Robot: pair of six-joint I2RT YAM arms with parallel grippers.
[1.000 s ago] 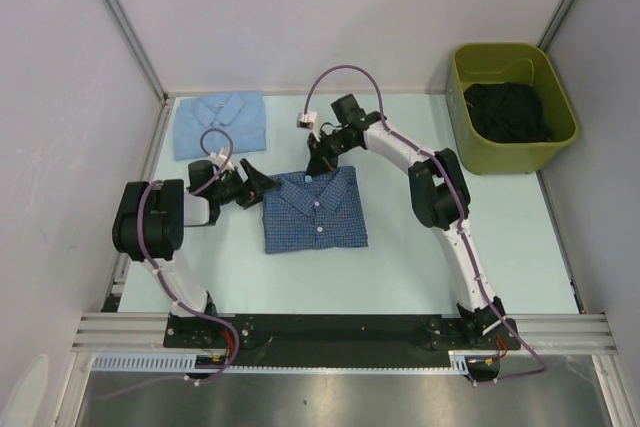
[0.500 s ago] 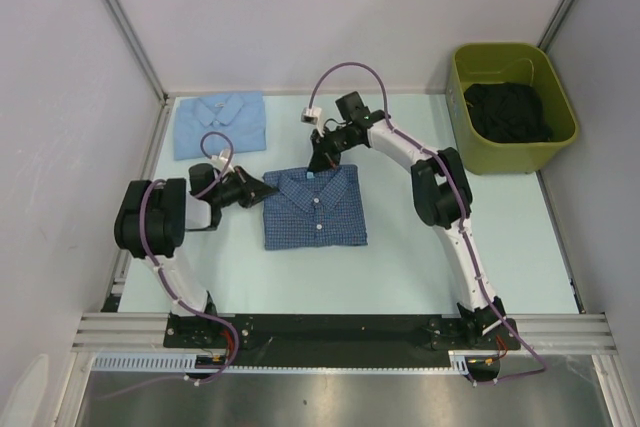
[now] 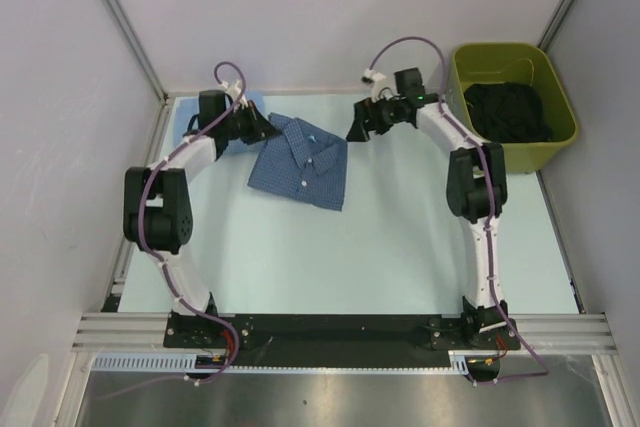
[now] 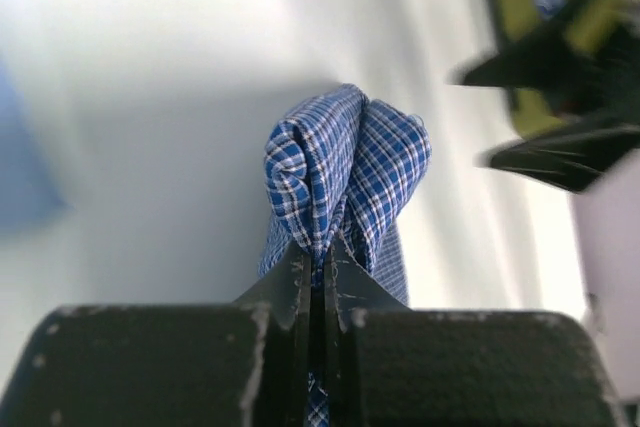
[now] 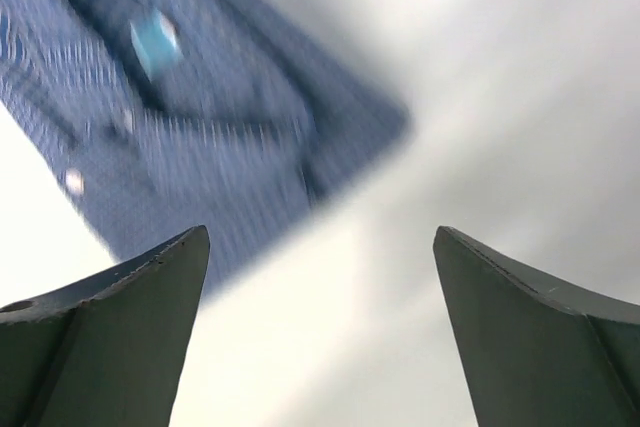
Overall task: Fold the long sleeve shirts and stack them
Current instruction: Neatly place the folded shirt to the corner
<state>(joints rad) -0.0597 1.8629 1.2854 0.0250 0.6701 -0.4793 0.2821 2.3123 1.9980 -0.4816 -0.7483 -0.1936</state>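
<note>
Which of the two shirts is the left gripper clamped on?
The medium-blue checked shirt: the left gripper is shut on a bunched fold of its edge. The plain pale blue shirt lies ungripped, partly hidden by that arm.

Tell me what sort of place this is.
Probably a robot lab cell: plain white walls around a pale table, two arms bolted to a metal rail, a green bin of dark cloth.

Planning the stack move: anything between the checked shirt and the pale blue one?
No object visible between them. Left gripper, shut on the checked shirt, and the left arm overhang the pale blue shirt.
</note>
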